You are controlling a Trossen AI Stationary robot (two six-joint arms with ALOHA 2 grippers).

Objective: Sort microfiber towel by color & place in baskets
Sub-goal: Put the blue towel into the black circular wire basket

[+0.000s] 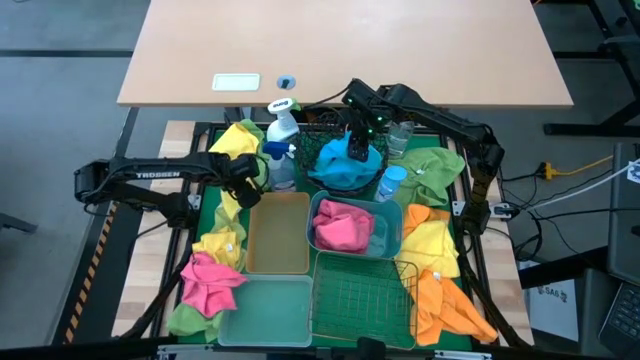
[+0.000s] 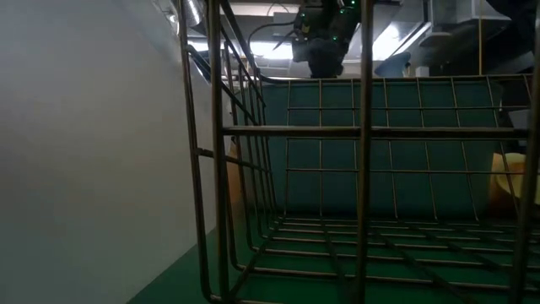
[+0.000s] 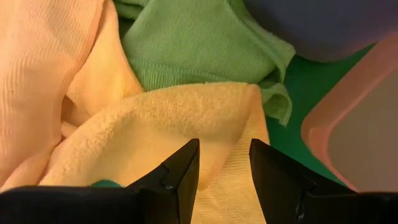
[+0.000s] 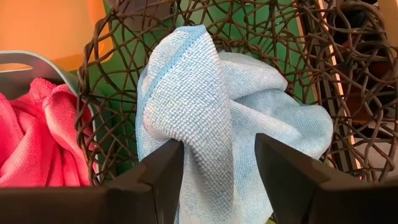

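1. My right gripper (image 1: 357, 150) hangs over the black basket (image 4: 102, 74) at the far middle of the table. Its fingers (image 4: 158, 177) stand apart, with a fold of blue towel (image 4: 205, 118) rising between them; I cannot tell whether they touch it.
2. The black basket holds that blue towel, which is heaped above the rim.
3. The teal bin (image 1: 387, 243), just nearer than the black basket, holds a pink towel (image 1: 341, 228).
4. The amber bin (image 1: 279, 235), left of the teal one, shows only its bare floor.
5. The pale bin (image 1: 268, 308) at the near left holds no towel that I can see.
6. The green wire basket (image 1: 363, 295), beside it on the right, shows only its own mesh.
7. My left gripper (image 1: 247, 176) sits low at the far left, fingers (image 3: 180, 174) spread over a yellow towel (image 3: 155, 134), with a green towel (image 3: 193, 46) just beyond it. I grip nothing.
8. Loose towels lie outside the containers: yellow (image 1: 237, 140) far left, pink (image 1: 208, 282) near left, green (image 1: 438, 170) far right, yellow (image 1: 430, 243) and orange (image 1: 445, 305) down the right side.
9. Spray bottles (image 1: 281, 125) stand by the black basket.
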